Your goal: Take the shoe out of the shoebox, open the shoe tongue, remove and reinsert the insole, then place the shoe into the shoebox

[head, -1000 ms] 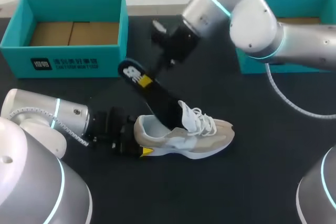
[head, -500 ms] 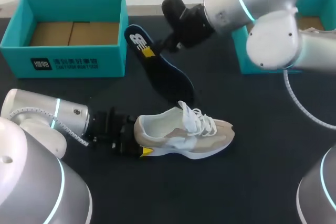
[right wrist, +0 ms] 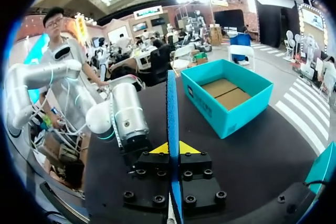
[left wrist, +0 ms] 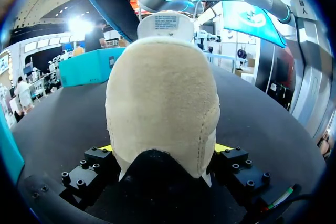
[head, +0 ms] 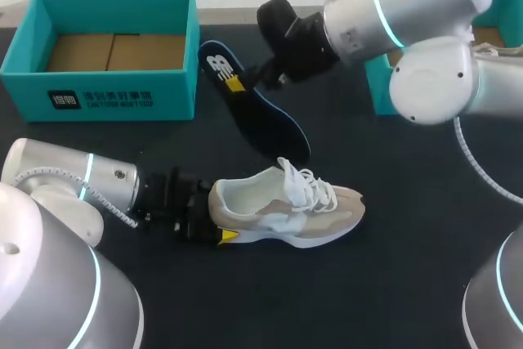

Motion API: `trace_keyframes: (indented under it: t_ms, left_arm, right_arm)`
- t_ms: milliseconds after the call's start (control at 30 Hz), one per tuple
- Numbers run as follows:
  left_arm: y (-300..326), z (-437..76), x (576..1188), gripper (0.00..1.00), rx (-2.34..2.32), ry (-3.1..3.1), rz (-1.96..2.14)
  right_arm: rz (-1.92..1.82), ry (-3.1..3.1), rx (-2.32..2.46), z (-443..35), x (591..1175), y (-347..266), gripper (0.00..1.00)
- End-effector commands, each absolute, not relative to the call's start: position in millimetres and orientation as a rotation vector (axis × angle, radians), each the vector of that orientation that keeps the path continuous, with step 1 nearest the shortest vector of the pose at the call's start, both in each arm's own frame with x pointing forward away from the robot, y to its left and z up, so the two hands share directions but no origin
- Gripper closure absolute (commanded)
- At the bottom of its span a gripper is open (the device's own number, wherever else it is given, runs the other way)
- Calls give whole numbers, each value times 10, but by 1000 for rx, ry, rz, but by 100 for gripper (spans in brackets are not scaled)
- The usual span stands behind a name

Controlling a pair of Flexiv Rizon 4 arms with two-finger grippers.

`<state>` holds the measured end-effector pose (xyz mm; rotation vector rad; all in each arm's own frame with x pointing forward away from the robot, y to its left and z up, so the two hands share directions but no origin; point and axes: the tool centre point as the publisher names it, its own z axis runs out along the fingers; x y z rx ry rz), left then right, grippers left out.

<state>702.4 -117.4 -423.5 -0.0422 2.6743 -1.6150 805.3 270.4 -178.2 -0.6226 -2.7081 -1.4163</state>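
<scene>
A beige and white shoe (head: 286, 206) lies on its sole on the black table, toe to the right. My left gripper (head: 214, 220) is at its heel; in the left wrist view the heel (left wrist: 163, 103) fills the gap and both yellow tips press its sides. My right gripper (head: 260, 79) hangs above and behind the shoe, shut on the heel end of a dark blue insole (head: 257, 112). The insole slants down, its toe end just above the shoe's tongue. In the right wrist view the insole (right wrist: 172, 114) stands edge-on between the fingertips of the right gripper (right wrist: 172, 149).
An open teal shoebox (head: 114, 91) with a cardboard floor stands at the back left, also seen in the right wrist view (right wrist: 227, 95). A second teal box (head: 377, 91) sits at the back right, mostly behind my right arm. Bare table lies in front of the shoe.
My right gripper has drawn the insole up and back out of the shoe, so its toe end now hangs free above the tongue. Left gripper and shoe have stayed put.
</scene>
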Motion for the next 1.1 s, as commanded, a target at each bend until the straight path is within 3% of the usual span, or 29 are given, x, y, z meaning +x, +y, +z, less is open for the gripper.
trace_keyframes:
  t_ms: [33,500,1100]
  left_arm:
    - [-1192,-4259,7033,100,-41,2680,-1610]
    - [-1192,-4259,7033,100,-41,2680,-1610]
    - [-1192,-4259,7033,100,-41,2680,-1610]
  right_arm:
    - [-1673,-2508,-641,-1677,8085,2778,100]
    - [-1920,-1974,-471,-1096,8222,2864,100]
    - [-1900,-1970,-495,-1067,8241,2857,100]
